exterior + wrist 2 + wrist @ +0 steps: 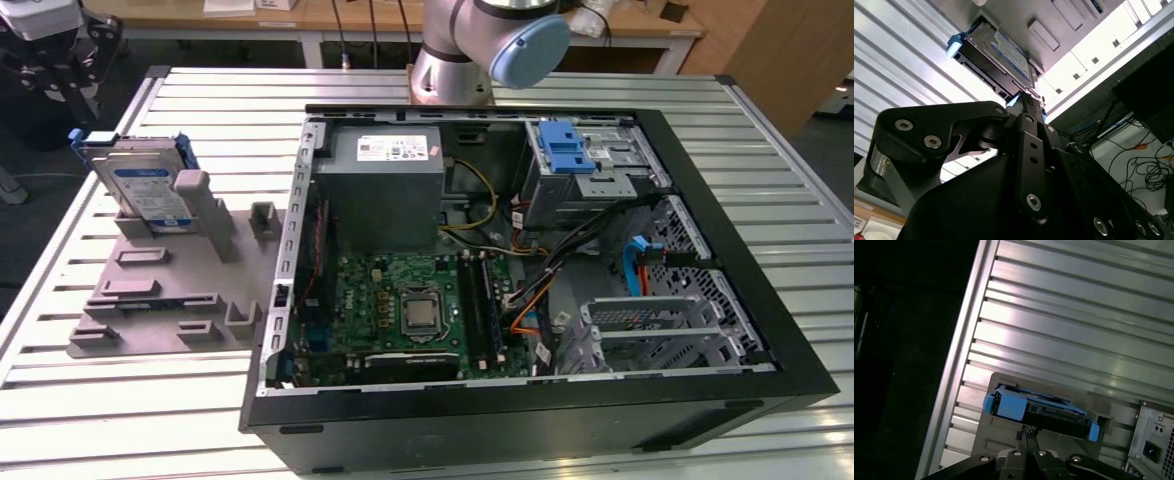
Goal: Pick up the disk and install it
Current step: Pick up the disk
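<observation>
The disk point(144, 186), a silver drive with a white-and-blue label in a blue carrier frame, stands on edge in a grey holder point(160, 300) on the slatted table, at the exterior view's left. My black gripper point(51, 72) hangs above and behind it, off the table's far left corner, apart from the disk. In the first wrist view the disk point(1039, 411) is seen edge-on just past my gripper point(1025, 433), whose fingers are shut together with nothing between them. The second wrist view shows the disk point(999, 55) beyond my gripper point(1026, 98).
An open computer case point(534, 402) fills the middle and right of the table. Inside are a grey power supply box point(380, 190), a motherboard point(414, 305), cables, a cage with a blue latch point(574, 150) and another metal cage point(654, 330). The arm's base point(461, 60) stands behind the case.
</observation>
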You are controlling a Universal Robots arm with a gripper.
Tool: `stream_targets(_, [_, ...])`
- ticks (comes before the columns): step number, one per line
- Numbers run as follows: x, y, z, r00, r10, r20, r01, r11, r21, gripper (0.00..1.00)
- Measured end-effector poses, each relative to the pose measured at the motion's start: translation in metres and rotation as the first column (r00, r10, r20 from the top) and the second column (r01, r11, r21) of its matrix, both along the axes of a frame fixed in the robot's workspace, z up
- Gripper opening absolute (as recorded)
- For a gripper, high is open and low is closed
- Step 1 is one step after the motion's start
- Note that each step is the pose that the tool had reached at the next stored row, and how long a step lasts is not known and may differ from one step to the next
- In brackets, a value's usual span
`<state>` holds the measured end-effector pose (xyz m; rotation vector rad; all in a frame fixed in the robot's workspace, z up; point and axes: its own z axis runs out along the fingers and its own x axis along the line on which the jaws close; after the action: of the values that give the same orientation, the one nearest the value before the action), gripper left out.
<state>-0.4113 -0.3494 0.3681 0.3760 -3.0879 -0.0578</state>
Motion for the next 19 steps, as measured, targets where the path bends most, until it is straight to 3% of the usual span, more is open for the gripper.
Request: stream_targets(19, [0.0000,0.0000,0.0000,0.9976,0.069,-0.0001,-0.069,0.9976,0.0000,0.11])
